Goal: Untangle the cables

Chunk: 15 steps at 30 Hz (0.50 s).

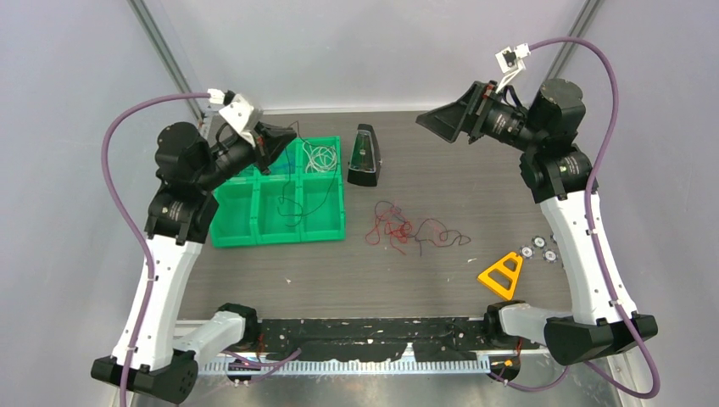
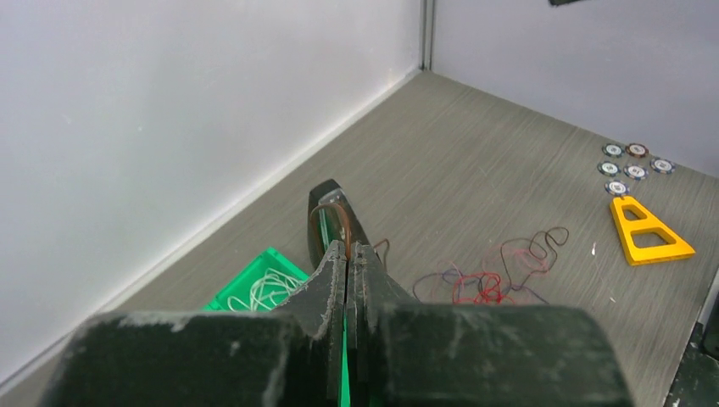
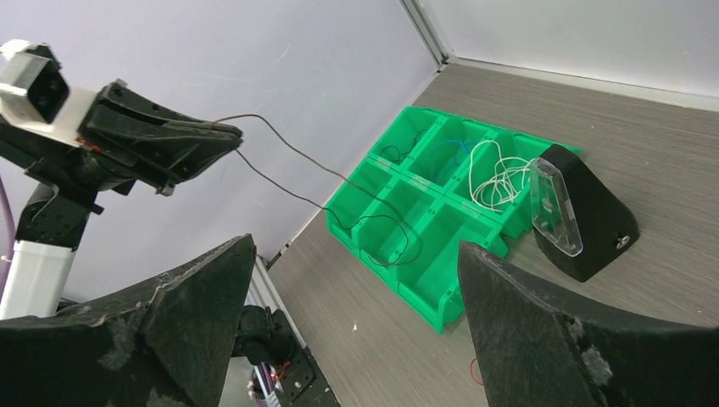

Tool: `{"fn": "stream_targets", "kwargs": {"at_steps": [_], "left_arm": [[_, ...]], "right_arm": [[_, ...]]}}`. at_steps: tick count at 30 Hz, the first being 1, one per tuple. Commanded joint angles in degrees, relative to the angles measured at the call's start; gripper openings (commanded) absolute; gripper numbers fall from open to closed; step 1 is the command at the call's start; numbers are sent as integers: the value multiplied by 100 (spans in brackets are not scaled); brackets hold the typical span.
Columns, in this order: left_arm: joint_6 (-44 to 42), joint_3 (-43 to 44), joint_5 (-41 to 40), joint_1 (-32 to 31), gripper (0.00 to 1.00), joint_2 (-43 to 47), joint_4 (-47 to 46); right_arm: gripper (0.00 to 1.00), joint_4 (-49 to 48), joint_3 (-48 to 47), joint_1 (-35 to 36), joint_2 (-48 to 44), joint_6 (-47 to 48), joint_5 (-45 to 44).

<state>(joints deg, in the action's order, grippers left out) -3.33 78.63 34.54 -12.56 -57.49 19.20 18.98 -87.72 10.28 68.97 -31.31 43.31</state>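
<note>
Well, left gripper (image 3: 231, 134) clamped on a dark wire (image 3: 297, 151) — right gripper (image 3: 356, 246) gaping, empty — a snag could drag the green tray (image 3: 432, 305).

The divided tray (image 1: 280, 238) lies left, the metronome (image 1: 364, 159) just right of it, tangled cables (image 1: 400, 229) before the metronome.

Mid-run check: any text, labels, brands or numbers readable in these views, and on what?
No text is readable anywhere.
Chips: markings too small to read.
Metronome: nothing legible behind its clear cover.
Green bin, yellow triangle: no markings visible.
</note>
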Motion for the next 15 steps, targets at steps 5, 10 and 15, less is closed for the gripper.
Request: {"fn": "stream_targets", "kwargs": {"at_steps": [5, 10, 15], "left_arm": [[522, -321, -108, 17, 0, -376, -698], [687, -472, -320, 21, 0, -719, -1007], [599, -1048, -366, 11, 0, -812, -1100]], "right_arm": [[95, 93, 20, 35, -90, 231, -87], [95, 139, 39, 35, -20, 273, -96], [95, 241, 37, 36, -3, 453, -143]]}}
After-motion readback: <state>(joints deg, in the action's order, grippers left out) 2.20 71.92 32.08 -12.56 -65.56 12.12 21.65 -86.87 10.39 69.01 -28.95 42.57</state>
